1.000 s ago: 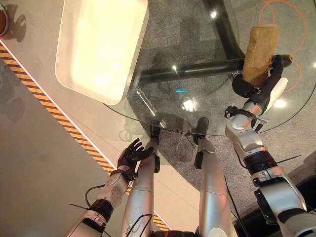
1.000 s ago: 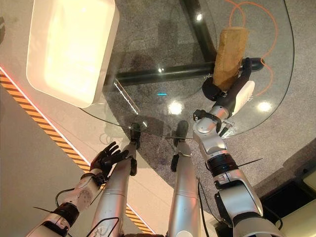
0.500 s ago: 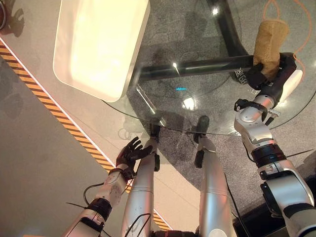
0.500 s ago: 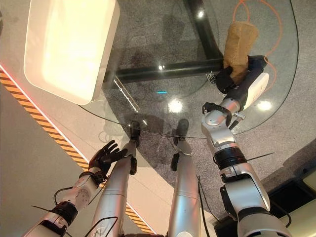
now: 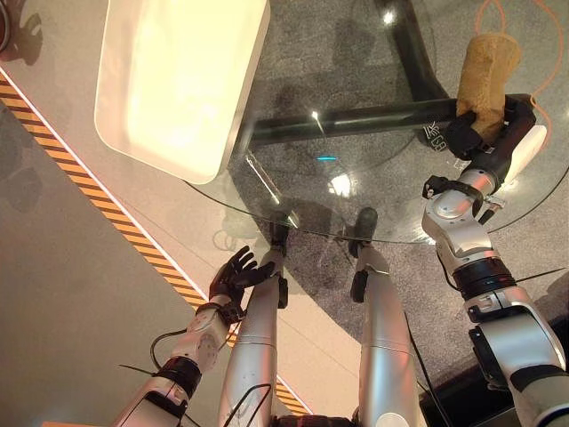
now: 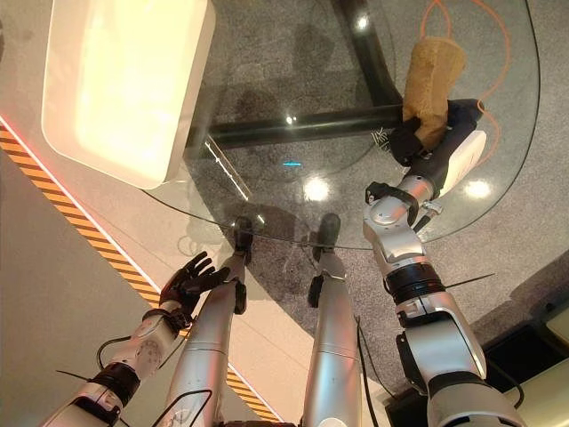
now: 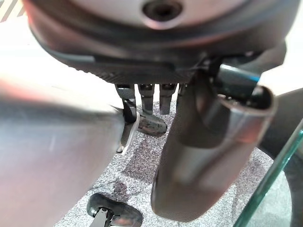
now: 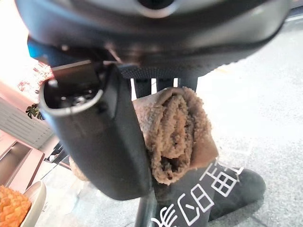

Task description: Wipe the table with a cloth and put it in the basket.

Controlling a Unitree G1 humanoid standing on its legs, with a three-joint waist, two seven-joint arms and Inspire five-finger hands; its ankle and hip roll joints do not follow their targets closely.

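Cloth [image 5: 487, 69] pinched in right hand [image 5: 480, 140] fingers over glass table [image 5: 356, 191]; white basket [image 5: 178, 84] well apart.

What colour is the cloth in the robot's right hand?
Tan brown, a fuzzy cloth, seen best in the right wrist view.

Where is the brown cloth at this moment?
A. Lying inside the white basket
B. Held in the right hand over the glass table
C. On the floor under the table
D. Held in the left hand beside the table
B: the right hand has its fingers and thumb closed on the brown cloth over the glass table, while the white basket holds nothing and the left hand hangs open, off the table.
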